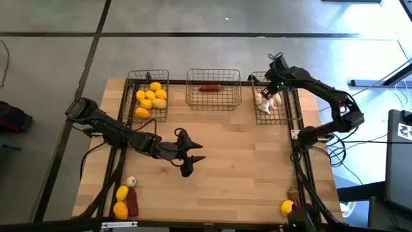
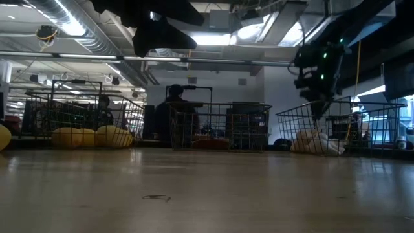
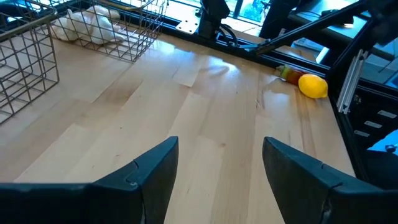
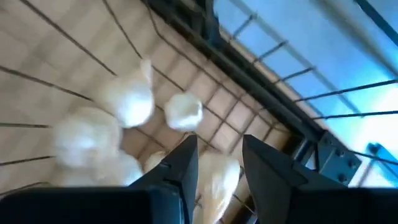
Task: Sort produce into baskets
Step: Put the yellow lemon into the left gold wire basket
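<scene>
Three wire baskets stand along the table's far side. The left basket (image 1: 132,96) holds several lemons (image 1: 152,98), the middle basket (image 1: 214,103) one red chili (image 1: 210,88), and the right basket (image 1: 283,115) garlic bulbs (image 1: 265,103). My right gripper (image 4: 219,149) hangs over the right basket, pointing steeply down, fingers apart. A garlic bulb (image 4: 214,180) shows through the gap, lying among the other bulbs (image 4: 127,99) on the basket floor. My left gripper (image 3: 221,155) hovers open above the middle of the table (image 1: 198,153), holding nothing.
Loose produce lies at the near left corner: a garlic bulb (image 1: 131,182), two lemons (image 1: 121,201) and a chili (image 1: 132,205). A lemon (image 1: 287,207) and a chili (image 1: 293,193) lie at the near right corner. Bare wood (image 1: 244,148) spans the table's middle.
</scene>
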